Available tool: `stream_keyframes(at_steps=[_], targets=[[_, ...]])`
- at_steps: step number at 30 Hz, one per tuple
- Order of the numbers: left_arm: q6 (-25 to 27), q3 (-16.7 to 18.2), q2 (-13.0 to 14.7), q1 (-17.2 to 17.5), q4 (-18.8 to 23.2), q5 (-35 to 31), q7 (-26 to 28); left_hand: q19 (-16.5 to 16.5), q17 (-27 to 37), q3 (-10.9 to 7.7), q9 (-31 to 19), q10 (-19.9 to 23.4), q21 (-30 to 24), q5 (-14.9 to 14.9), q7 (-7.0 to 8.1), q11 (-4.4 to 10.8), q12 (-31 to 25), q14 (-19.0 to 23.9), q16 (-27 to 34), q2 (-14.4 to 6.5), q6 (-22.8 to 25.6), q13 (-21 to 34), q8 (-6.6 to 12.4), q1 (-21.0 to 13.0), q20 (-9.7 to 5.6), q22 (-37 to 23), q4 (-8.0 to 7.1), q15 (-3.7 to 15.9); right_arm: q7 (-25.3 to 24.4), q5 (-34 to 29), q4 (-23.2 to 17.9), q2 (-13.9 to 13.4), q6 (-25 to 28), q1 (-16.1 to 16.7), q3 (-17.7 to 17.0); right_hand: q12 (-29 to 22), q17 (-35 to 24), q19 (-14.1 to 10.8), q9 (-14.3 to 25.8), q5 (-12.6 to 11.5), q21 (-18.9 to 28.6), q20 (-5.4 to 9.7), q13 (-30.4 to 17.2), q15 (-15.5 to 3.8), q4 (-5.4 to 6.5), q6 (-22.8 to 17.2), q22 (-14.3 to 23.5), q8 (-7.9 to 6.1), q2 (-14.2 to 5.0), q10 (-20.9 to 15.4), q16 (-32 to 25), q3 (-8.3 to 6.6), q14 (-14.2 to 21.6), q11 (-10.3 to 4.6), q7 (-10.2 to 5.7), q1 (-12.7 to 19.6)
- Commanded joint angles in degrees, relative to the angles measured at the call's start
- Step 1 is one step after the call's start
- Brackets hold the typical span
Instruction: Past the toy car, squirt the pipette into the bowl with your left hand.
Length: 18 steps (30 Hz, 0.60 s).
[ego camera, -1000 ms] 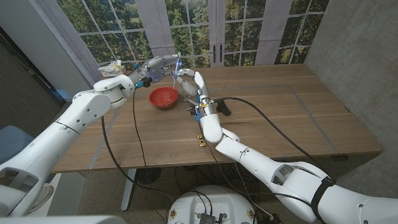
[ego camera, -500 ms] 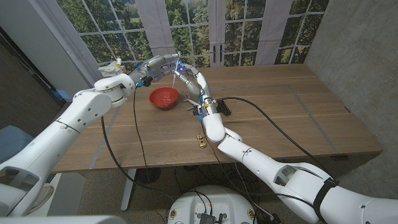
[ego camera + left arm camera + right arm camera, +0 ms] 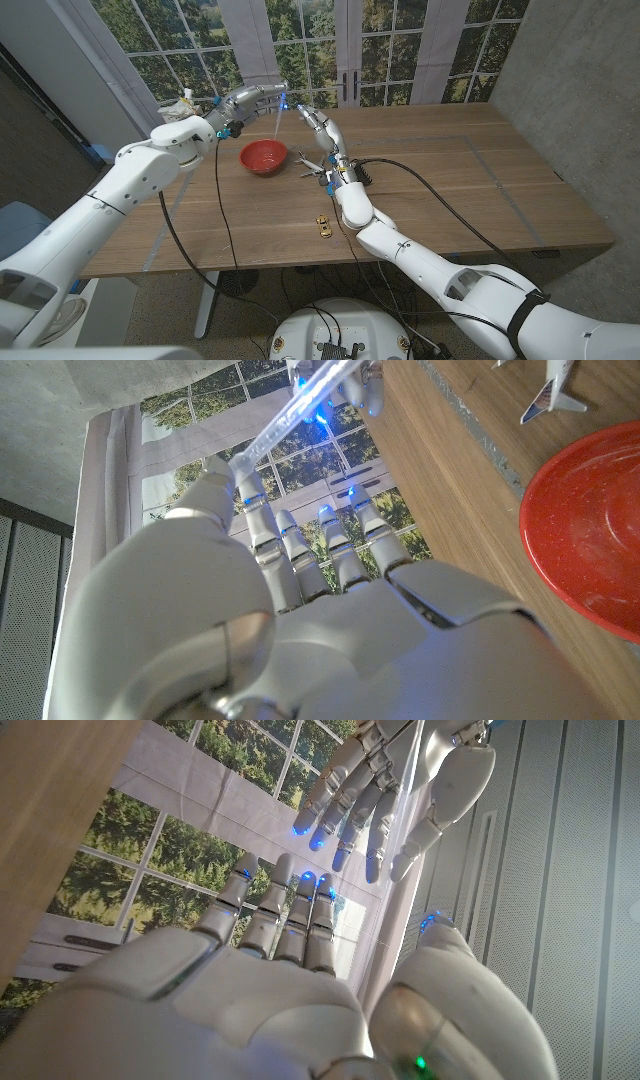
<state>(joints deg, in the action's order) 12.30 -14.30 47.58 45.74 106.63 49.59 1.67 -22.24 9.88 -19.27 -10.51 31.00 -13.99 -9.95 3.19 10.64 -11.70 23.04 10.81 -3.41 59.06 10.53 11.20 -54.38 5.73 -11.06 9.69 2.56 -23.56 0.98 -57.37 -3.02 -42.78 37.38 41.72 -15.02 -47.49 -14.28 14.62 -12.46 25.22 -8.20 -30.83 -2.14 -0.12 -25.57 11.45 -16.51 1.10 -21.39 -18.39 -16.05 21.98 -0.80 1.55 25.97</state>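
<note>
The pipette is a thin, clear plastic tube, so it likely weighs almost nothing, bends easily and slips when pinched hard. The soft bulb is probably the place to squeeze, though its position is hidden behind the fingers. In the left wrist view the left hand pinches one end of the tube between its thumb and fingertips, with the rest of the tube jutting out beyond them, unsupported. In the head view the left hand is raised above the table, at about 12 o'clock from the red bowl and a little past its far rim, so the tube is up in the air and not yet over the bowl.

The right hand points roughly level, tilted slightly up, just beside the left, at its 3 o'clock, fingers spread and holding nothing; the right wrist view shows the same open right hand.

The toy car lies well apart, at about 5 o'clock from the bowl, near the table's front edge. A small toy plane sits just beside the bowl at its 3 o'clock.
</note>
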Motion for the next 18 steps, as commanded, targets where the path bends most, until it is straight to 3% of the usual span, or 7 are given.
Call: stream_keyframes(at_steps=[1, 7, 13, 18], targets=[[-2.80, 1.06, 0.65, 2.05, 2.10, -5.80, 4.84, 0.01, 0.03, 0.17, -0.36, 0.06, -0.06, -0.05, 0.32, -0.05, 0.08, 0.32, -0.04, -0.07, 0.07, 0.10, -0.14, -0.40, -0.35, -0.28, -0.01, 3.49, 8.25, 9.41, -4.56, -1.56, 1.02, 3.29, -3.26, 0.04, 0.13, 0.44, -0.12, 0.33, -0.14, -0.14, -0.03, 0.21, 0.50, -0.62, -0.01, 0.04, 0.13, -0.59, 0.24, -0.04, -0.22, 0.42, 0.27, -1.03], [-3.71, 1.81, 0.97, 3.29, 3.22, -8.59, 7.41, -0.01, 0.03, 0.21, -0.36, 0.15, -0.06, -0.05, 0.40, 0.06, 0.07, 0.44, 0.00, -0.09, 0.23, 0.11, -0.13, -0.44, -0.50, -0.28, -0.04, 3.60, 13.98, 16.65, -9.16, -2.97, 3.60, 5.46, -4.84, 0.20, 0.31, 0.71, -0.26, 0.42, -0.27, -0.35, 0.11, 0.54, 0.70, -0.94, -0.01, 0.07, -0.14, -0.60, 0.44, 0.12, -0.51, 0.68, 0.52, -1.72], [-4.14, 2.72, 1.08, 4.43, 4.00, -10.78, 9.78, -0.03, 0.04, 0.27, -0.36, 0.34, -0.07, -0.03, 0.59, -0.01, 0.02, 0.49, 0.00, -0.10, 0.27, 0.11, -0.16, -0.45, -0.59, -0.28, -0.07, 3.64, 16.61, 19.78, -12.50, -4.49, 6.60, 6.80, -5.90, 0.44, 0.60, 0.48, -0.47, 0.48, -0.23, -0.51, 0.32, 1.11, 0.69, -1.05, -0.02, 0.24, -0.33, -0.58, 1.01, 0.26, -1.57, 1.00, 0.86, -2.30], [-4.56, 3.28, 1.33, 5.26, 4.44, -12.69, 11.05, -0.01, 0.04, 0.32, -0.37, 0.24, -0.06, -0.02, 0.54, -0.05, 0.08, 0.50, -0.01, -0.12, 0.30, 0.11, -0.19, -0.46, -0.62, -0.28, -0.10, 3.69, 19.80, 23.81, -15.86, -6.22, 9.57, 8.11, -6.76, 1.56, 1.35, 1.62, -0.86, 0.44, -0.82, -0.32, 0.95, 1.22, 0.10, -1.14, -0.11, 0.64, -0.56, 0.97, 1.89, 0.23, -2.79, 1.97, 0.94, -2.51]])
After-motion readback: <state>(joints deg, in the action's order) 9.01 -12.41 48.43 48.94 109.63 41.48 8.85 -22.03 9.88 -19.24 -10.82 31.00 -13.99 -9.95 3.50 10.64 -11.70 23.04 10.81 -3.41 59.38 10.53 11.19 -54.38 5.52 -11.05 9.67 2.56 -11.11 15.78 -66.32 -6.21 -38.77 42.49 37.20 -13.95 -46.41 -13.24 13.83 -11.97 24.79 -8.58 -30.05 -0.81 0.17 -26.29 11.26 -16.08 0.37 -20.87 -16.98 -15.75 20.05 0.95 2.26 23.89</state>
